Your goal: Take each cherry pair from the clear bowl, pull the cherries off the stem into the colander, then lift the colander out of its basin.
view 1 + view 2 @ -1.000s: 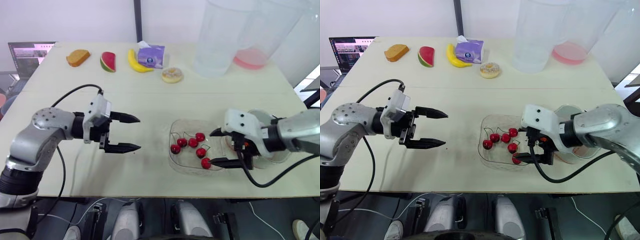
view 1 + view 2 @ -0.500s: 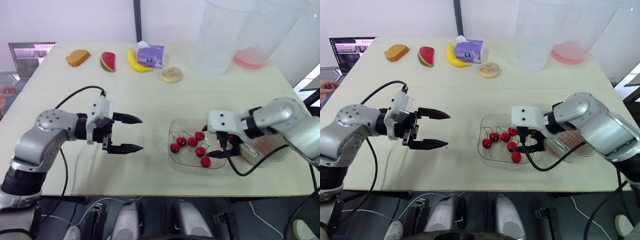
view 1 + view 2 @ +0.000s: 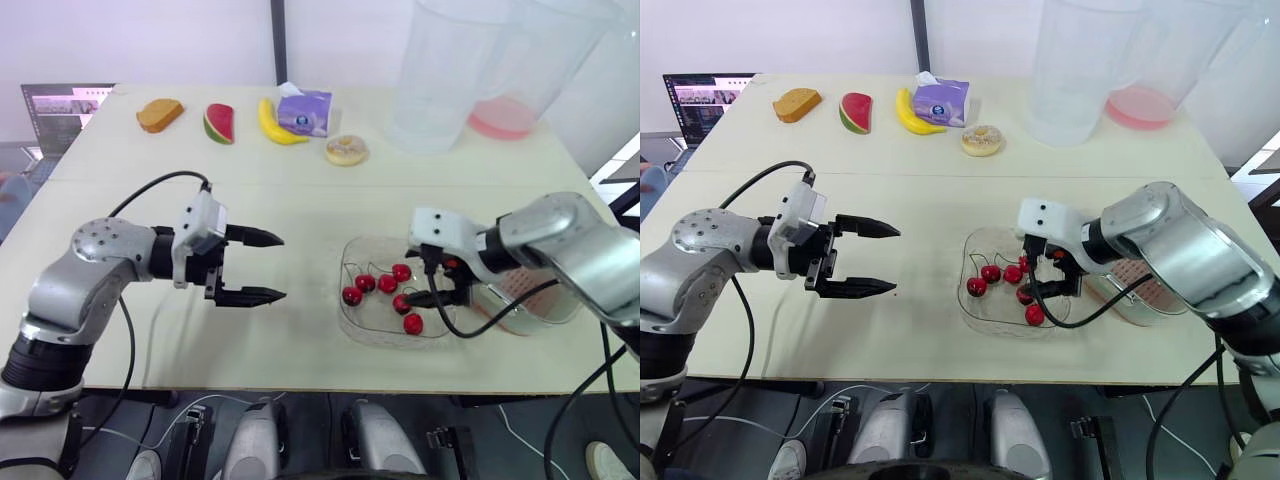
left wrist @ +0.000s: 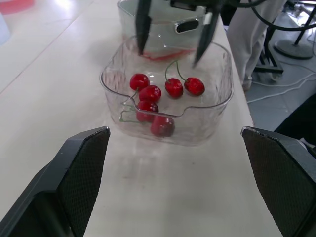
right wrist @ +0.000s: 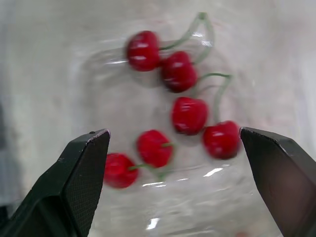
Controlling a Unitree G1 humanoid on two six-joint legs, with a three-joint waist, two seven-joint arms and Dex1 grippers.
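- Since a second ago your right gripper (image 3: 418, 283) has swung in from 3 o'clock to hang over the clear bowl (image 3: 347, 322), fingers apart above the cherries (image 5: 189, 114).
- Your left gripper (image 3: 272, 267) hovers at the bowl's 9 o'clock, fingers apart, holding nothing.
- Risk: if you close on fruit rather than stem, a cherry may squirt away; a low finger could shove the bowl.
- The colander (image 3: 1132, 286), at the bowl's 3 o'clock, is half hidden behind your arm; you can tell which cherries share a stem.

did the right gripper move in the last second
Yes. The right gripper has swung toward the robot's left, from the right edge of the clear bowl to a spot above the cherries, with its fingers open.
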